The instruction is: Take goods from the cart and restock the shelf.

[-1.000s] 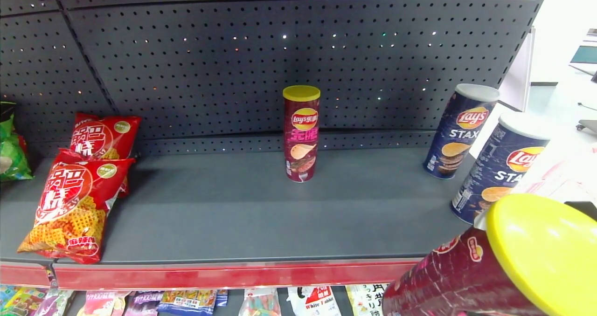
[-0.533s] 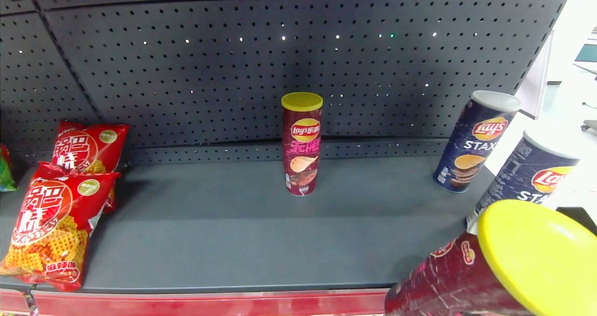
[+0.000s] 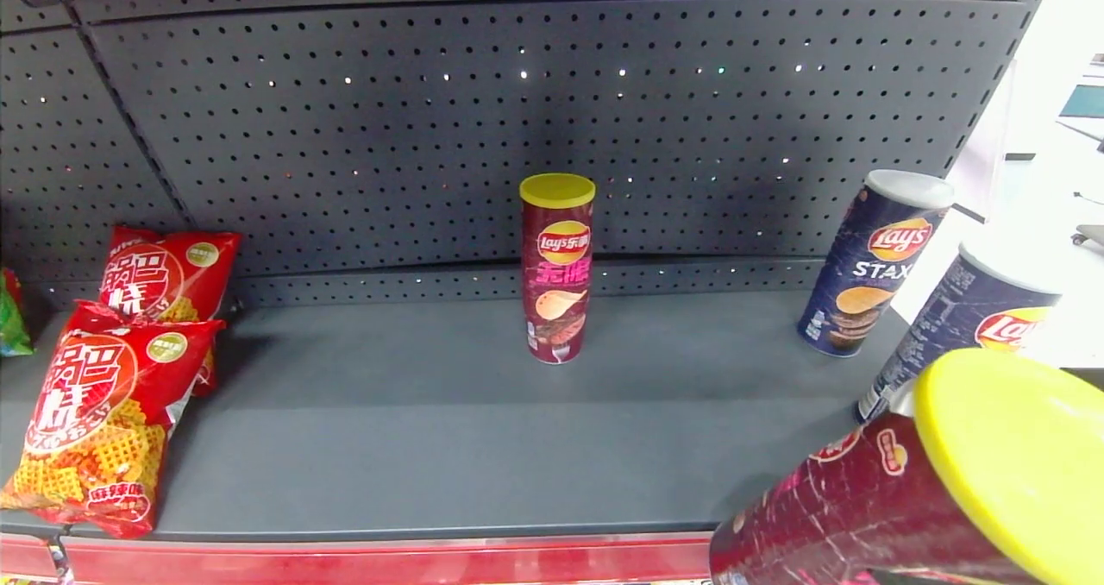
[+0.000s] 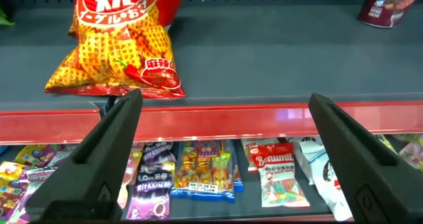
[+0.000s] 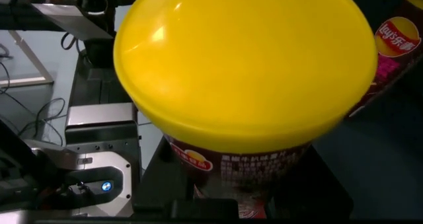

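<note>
1. Task item. The held canister [image 3: 897, 499], maroon with a yellow lid, hangs over the shelf's front edge at the 5 o'clock corner of the head view. Its long axis is tilted: the lid faces up toward the head camera; the base points down toward the red front rail [image 3: 388, 559].

2. Right gripper [image 5: 251, 207]. The lid hides the fingers; since the canister hangs clear of the shelf [image 3: 414, 412], they are judged closed on its lower body.

3. Left gripper [image 4: 225, 164]. Its fingers [image 4: 99, 164] are spread wide and hold nothing; it sits low, level with the front rail, just below the red snack bags.

4. Governing relation. The standing canister [image 3: 556, 266], same type, is upright at shelf centre near the back panel; it lies at 10 o'clock from the held canister, with bare shelf between them. The right arm is the nearer arm and carries the load; the canister is judged to need righting to vertical before set-down.

5. Clearance. The front blue canister [image 3: 966, 326] stands just beside the held canister at its 12 o'clock; contact there is the likely fault.

6. Count.
- maroon canisters: two;
- blue canisters: two, the rear blue canister [image 3: 875, 261] included;
- red snack bags: two, front bag [image 3: 95, 412] and rear bag [image 3: 164, 270], at 9 o'clock;
- green bag [image 3: 9, 313]: one, partly seen.
</note>
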You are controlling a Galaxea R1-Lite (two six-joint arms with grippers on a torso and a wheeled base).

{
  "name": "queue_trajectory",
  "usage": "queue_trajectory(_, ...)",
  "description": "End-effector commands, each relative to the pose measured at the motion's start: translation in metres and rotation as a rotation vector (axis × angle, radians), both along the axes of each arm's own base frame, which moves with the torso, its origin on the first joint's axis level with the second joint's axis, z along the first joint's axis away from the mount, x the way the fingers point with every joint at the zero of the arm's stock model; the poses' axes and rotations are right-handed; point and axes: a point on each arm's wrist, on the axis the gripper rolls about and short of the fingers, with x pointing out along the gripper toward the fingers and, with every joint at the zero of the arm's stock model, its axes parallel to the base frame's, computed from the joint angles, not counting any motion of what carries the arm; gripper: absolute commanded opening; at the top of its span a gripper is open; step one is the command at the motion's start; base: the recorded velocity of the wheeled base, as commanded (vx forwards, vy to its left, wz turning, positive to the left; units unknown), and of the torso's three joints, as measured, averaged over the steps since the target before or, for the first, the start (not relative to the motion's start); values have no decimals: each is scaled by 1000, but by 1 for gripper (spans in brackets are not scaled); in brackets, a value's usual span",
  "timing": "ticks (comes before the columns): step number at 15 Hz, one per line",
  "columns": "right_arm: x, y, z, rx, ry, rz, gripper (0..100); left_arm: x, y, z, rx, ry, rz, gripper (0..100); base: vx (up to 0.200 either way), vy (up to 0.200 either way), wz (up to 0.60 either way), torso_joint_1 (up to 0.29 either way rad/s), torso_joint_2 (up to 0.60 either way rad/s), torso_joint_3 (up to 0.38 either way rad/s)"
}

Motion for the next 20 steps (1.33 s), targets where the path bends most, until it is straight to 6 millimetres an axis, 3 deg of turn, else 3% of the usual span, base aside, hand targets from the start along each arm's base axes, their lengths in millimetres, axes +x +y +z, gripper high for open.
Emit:
queue_trajectory(1,-1,-1,3,12,-11,-1,0,0,0,0,4,1,1,100,0,0,0,0,0,0)
queue_trajectory(3,-2,-3,4,19,-12,-5,0,0,0,1,44,-8,-2,100,0,0,0,0,0,0)
queue_trajectory(4,-5,-6,6,32,-9,-11,0,-11,0,46,87,-191,-20,100,0,0,0,0,0,0)
queue_trajectory(5,-6,-7,7,41,1,-18,0,-6,1,80,78,-188,-70,100,0,0,0,0,0,0)
queue_trajectory(7,-7,-8,8,48,13,-22,0,-1,4,115,-23,-194,-178,100,0,0,0,0,0,0)
queue_trajectory(10,-7,-9,8,53,13,-29,0,28,0,119,-70,-44,-182,100,0,0,0,0,0,0)
queue_trajectory(11,-6,-10,9,55,17,-35,0,52,-6,124,-47,30,-198,100,0,0,0,0,0,0)
queue_trajectory(15,-7,-14,10,68,16,-53,0,129,-26,150,-47,-12,-279,100,0,0,0,0,0,0)
queue_trajectory(16,-8,-15,11,76,28,-58,0,160,-31,150,-40,27,-309,100,0,0,0,0,0,0)
queue_trajectory(20,-4,-19,12,85,34,-105,0,222,-51,136,-27,180,-393,100,0,0,0,0,0,0)
